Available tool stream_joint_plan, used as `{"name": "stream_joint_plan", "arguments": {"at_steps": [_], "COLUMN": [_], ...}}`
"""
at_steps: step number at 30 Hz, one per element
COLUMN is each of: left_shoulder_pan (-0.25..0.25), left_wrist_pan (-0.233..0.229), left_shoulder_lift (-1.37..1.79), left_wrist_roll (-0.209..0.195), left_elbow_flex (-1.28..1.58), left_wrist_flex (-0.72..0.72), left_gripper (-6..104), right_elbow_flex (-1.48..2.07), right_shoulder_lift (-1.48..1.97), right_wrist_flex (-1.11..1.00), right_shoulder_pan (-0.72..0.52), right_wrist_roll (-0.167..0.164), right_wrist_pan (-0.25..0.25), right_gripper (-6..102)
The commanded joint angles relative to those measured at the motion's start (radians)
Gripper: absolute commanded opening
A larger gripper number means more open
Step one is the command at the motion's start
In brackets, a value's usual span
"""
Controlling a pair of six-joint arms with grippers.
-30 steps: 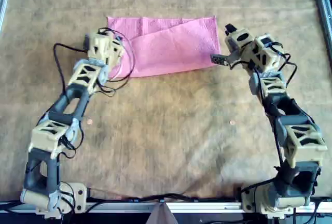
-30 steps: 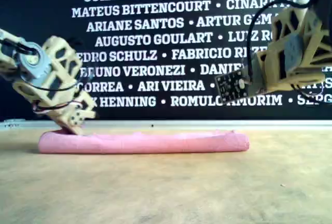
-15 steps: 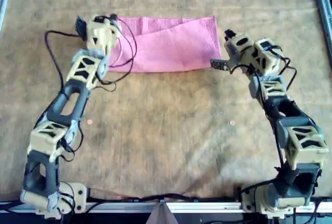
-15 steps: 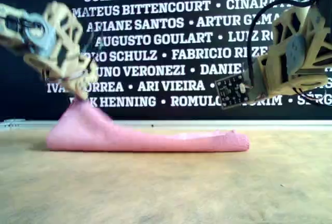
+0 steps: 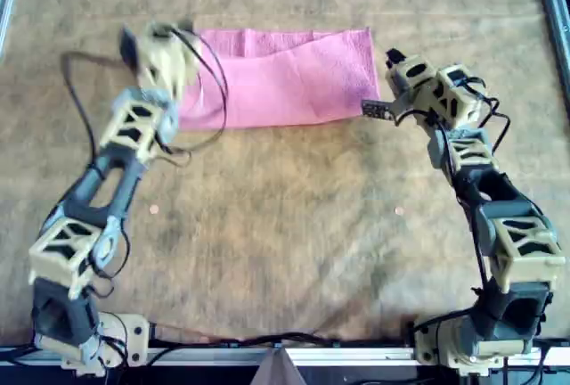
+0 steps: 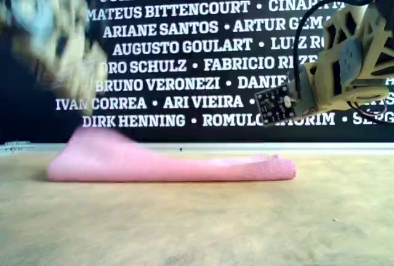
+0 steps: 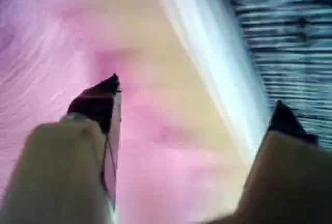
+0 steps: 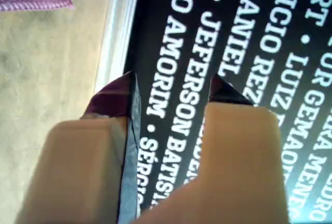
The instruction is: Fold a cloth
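Folded pink cloth (image 5: pixel 280 77) laid on a brown table (image 5: pixel 285 242), flanked by two raised arms.
At the overhead view's left, the left gripper (image 7: pixel 194 97) is seen blurred above the cloth's end, jaws spread, nothing held. At its right, the right gripper (image 8: pixel 174 86) is held slightly parted, empty, beside the cloth.

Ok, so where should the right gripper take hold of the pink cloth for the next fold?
Probably the cloth's short edge on the overhead view's right, at a corner. That edge lies flat and free, nearest the right gripper, which hangs open beside it, off the fabric. Come in low from that side so one finger slides under the layers. The left gripper is open too.
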Motion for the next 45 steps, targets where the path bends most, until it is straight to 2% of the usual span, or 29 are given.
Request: {"name": "stream_joint_plan", "arguments": {"at_steps": [1,4,6,9,12,17,25,33,40,42,45], "left_shoulder_pan": [-0.034,-0.034,-0.034,-0.020,-0.021,-0.031,-0.018,-0.018,-0.014,0.021,0.101], "left_wrist_pan": [-0.005,0.011,-0.002,-0.005,-0.006,0.006,-0.006,-0.006,-0.008,-0.008,-0.008], "left_shoulder_lift": [0.170,0.367,0.397,0.420,0.555,1.017,1.572,2.072,2.100,2.100,2.100], "left_wrist_roll": [-0.034,-0.094,-0.129,-0.155,-0.155,-0.156,-0.156,-0.155,-0.156,-0.156,-0.156], "left_elbow_flex": [0.003,-0.011,0.029,0.204,0.428,0.807,1.330,1.713,1.782,1.784,1.812], "left_wrist_flex": [-0.012,-0.012,-0.012,-0.011,-0.011,-0.012,-0.012,-0.014,-0.014,-0.012,-0.012], "left_gripper": [100,100,100,100,100,100,100,100,100,100,100], "right_elbow_flex": [-0.012,-0.012,-0.011,0.091,0.331,0.795,1.272,1.554,1.555,1.555,1.555], "right_shoulder_lift": [0.110,0.114,0.114,0.160,0.376,0.885,1.450,1.813,1.842,1.832,1.813], "right_wrist_flex": [-0.021,-0.021,-0.020,-0.018,-0.017,-0.018,-0.018,-0.017,-0.017,-0.015,-0.015], "right_shoulder_pan": [-0.009,-0.008,-0.008,-0.009,-0.008,-0.006,-0.012,-0.051,-0.219,-0.221,-0.209], "right_wrist_roll": [-0.003,-0.003,-0.003,-0.003,-0.003,-0.003,-0.003,-0.003,-0.002,0.000,0.000], "right_wrist_pan": [-0.005,-0.005,-0.005,-0.006,-0.006,-0.006,0.011,0.011,0.011,0.009,-0.002], "right_gripper": [56,56,55,55,55,55,55,55,55,55,55]}}
